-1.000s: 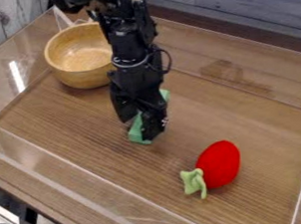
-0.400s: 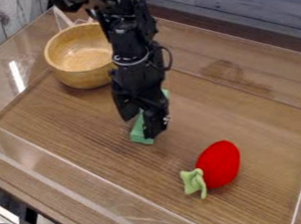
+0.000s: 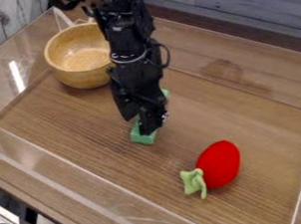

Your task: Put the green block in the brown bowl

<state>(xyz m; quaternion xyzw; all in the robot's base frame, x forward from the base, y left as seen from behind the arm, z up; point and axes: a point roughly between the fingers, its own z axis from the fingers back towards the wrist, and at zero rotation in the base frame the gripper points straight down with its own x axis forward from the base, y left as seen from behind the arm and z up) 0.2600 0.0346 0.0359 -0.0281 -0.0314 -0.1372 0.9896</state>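
Note:
The green block lies on the wooden table right of the bowl, its near end showing below the fingers and a bit of its far end to their right. My gripper points straight down over it, its black fingers pressed in on either side of the block, low at the table surface. The brown bowl stands at the back left, empty, with the arm rising just to its right.
A red strawberry-like toy with a green stem lies at the front right. Clear plastic walls ring the table top, and a blue-grey backdrop runs along the far side.
The fingers have drawn in onto the green block, and its visible end has squared up under them. The arm has stayed in place.

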